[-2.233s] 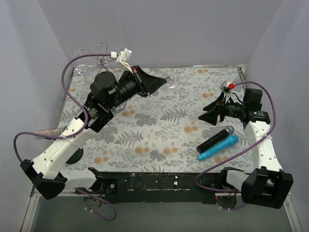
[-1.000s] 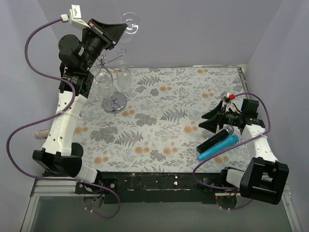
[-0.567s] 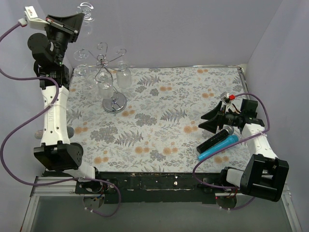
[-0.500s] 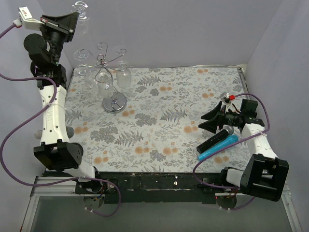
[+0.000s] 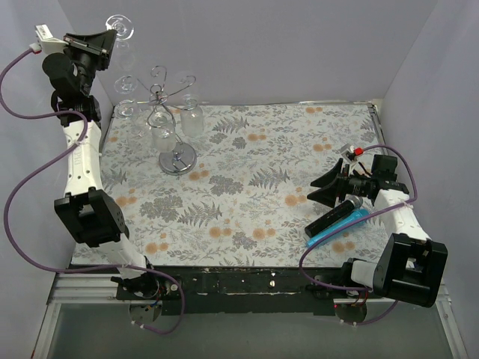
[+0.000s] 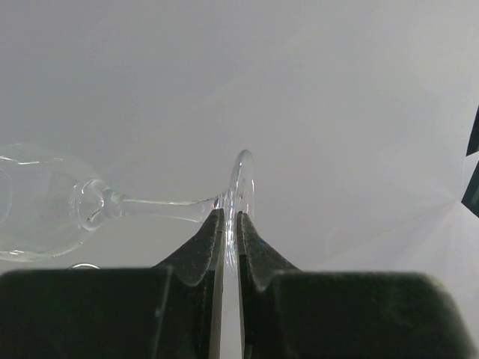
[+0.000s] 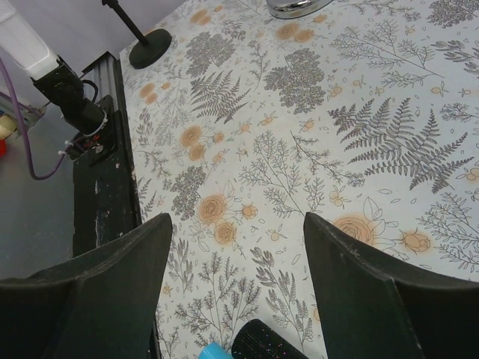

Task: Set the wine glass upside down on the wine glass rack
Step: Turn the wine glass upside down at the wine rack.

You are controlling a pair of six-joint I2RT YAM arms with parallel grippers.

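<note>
My left gripper is raised high at the back left, level with the wall, and is shut on the foot of a clear wine glass. In the left wrist view the fingertips pinch the foot's rim edge-on, and the wine glass lies sideways with its stem and bowl reaching left. The wine glass rack, silver wire with spiral arms and a round shiny base, stands lower and to the right of the gripper. My right gripper is open and empty over the right of the table.
Other clear glasses hang upside down on the rack. A black microphone and a blue one lie just in front of the right gripper; both show at the bottom of the right wrist view. A floral cloth covers the table.
My left arm has carried the wine glass up and to the left past the rack, and now holds it high at the back left. The right arm has barely moved.
</note>
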